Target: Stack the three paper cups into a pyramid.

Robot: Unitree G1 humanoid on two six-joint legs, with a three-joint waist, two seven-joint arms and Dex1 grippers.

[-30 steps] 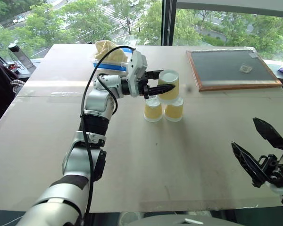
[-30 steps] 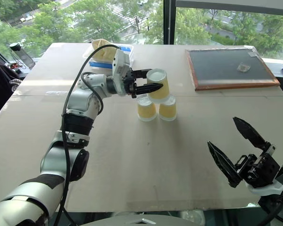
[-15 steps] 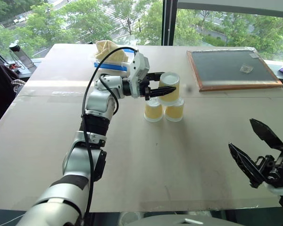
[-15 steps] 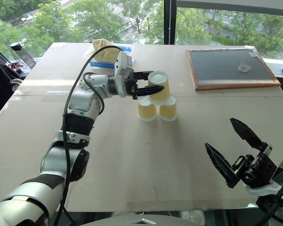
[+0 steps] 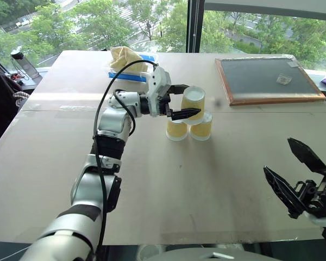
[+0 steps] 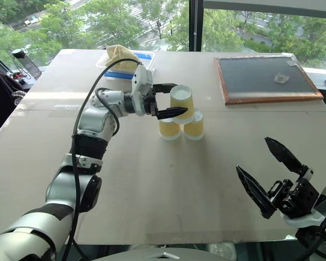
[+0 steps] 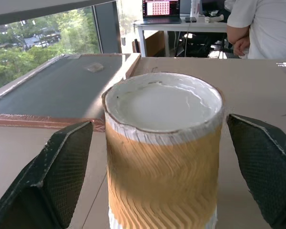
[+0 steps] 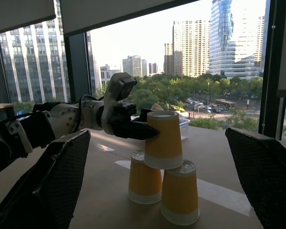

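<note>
On your table [image 5: 152, 179], from left to right: a clear tub [image 5: 131, 66] with a beige cloth in it sat at the far edge behind your left gripper [image 5: 186, 101], whose fingers stood wide on either side of the top cup [image 5: 194, 103], clear of its sides. That upside-down cup rested on the two bottom cups [image 5: 189, 128], side by side and touching. A framed chalkboard [image 5: 267, 79] lay well apart at the far right. Nearest you, your right gripper [image 5: 296, 171] hung spread wide and empty above the table edge.
</note>
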